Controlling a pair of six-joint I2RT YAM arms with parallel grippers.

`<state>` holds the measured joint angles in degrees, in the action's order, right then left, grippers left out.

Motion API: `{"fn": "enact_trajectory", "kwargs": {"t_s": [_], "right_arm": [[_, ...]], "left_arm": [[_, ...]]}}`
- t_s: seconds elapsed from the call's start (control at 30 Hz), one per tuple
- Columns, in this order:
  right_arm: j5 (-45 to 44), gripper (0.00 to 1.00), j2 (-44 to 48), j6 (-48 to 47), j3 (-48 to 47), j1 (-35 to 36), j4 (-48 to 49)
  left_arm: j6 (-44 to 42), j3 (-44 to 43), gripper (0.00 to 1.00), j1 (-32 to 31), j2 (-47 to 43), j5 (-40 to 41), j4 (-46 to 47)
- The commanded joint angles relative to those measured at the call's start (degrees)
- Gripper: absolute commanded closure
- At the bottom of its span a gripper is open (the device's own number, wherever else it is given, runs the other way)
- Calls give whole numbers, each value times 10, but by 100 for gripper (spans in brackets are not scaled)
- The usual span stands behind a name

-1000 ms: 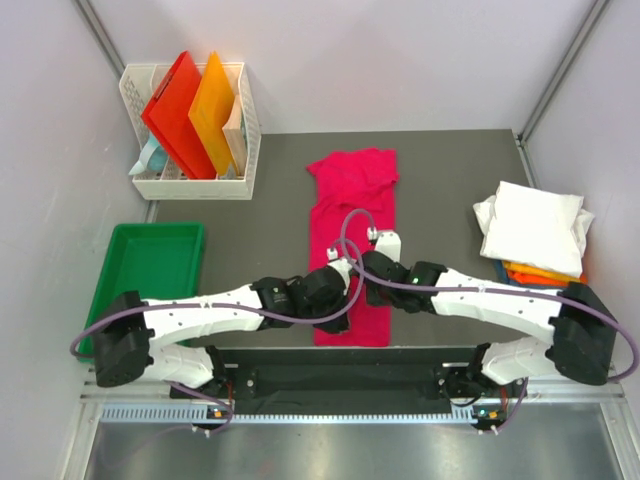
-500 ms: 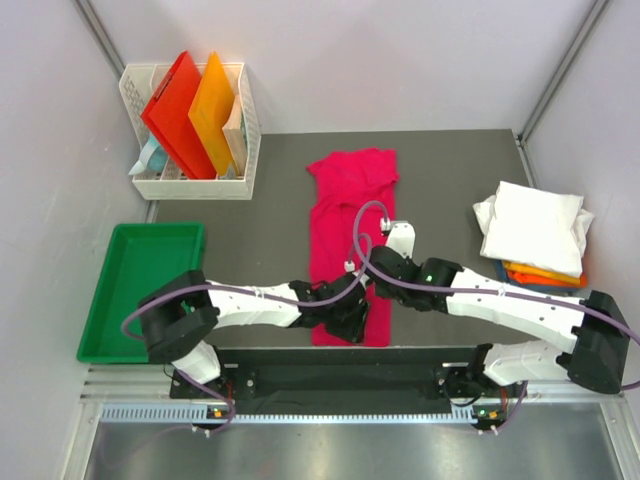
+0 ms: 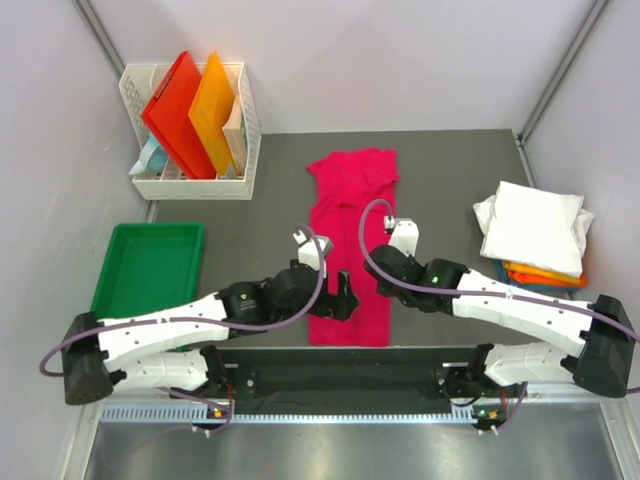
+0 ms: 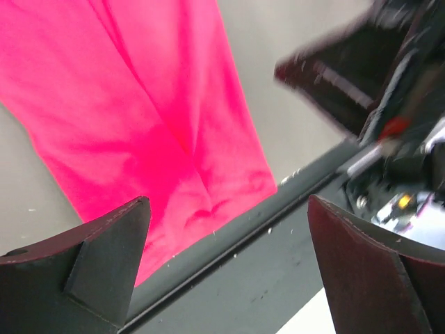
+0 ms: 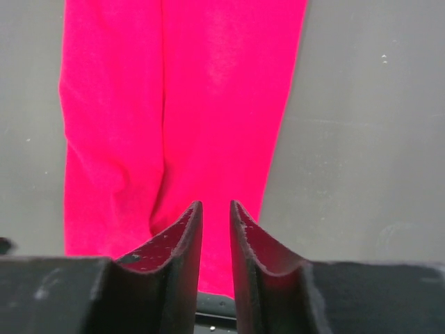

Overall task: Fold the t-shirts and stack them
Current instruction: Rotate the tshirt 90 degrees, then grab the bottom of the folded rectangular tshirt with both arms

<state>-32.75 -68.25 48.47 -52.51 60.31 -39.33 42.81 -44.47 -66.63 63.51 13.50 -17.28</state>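
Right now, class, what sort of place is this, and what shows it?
Likely a robot lab cell: bare walls box in a table; left arm and right arm bolted at its edge.

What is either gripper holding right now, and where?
Nothing. The left gripper gapes empty over the pink shirt's hem; the right gripper's narrow gap shows no cloth.

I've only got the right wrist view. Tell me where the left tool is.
Observer: The left tool is over the near left part of the pink shirt.
Operator: Give me its jaws.
Observer: Wide apart, nothing between them.
Operator: Now say where the folded pile is.
Observer: A white shirt tops an orange shirt at the right edge of the table.
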Motion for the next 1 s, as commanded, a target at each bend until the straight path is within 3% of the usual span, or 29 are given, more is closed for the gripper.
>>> {"fn": "enact_trajectory", "kwargs": {"t_s": [0.0, 0.07, 0.13, 0.23, 0.27, 0.43, 0.47, 0.53, 0.63, 0.8, 0.97], "right_arm": [[32, 89, -14, -14, 14, -3, 54], [73, 98, -36, -31, 27, -4, 79], [102, 100, -59, -35, 34, -4, 104], [145, 100, -94, -56, 36, -4, 148], [154, 100, -104, -64, 32, -4, 156], [144, 100, -133, -44, 28, -5, 137], [137, 100, -129, -32, 32, -6, 130], [128, 97, -106, -22, 54, -8, 117], [116, 77, -54, 2, 90, -10, 99], [105, 58, 10, 34, 138, -10, 73], [110, 53, 30, 49, 169, -8, 60]], "left_arm": [[25, 9, 1, 0, -50, 119, -28], [49, 25, 2, 0, -73, 152, -36], [75, 39, 2, 0, -93, 216, -45], [79, 69, 18, 6, -86, 243, -18], [76, 73, 29, 10, -76, 234, -13], [90, 50, 48, 10, 20, 173, -48], [95, 48, 47, 10, 27, 169, -57], [112, 54, 26, 10, 28, 165, -72], [123, 70, 2, 10, 5, 153, -96], [119, 95, 1, 10, -15, 114, -111], [117, 114, 4, 9, 16, 46, -78]]}}
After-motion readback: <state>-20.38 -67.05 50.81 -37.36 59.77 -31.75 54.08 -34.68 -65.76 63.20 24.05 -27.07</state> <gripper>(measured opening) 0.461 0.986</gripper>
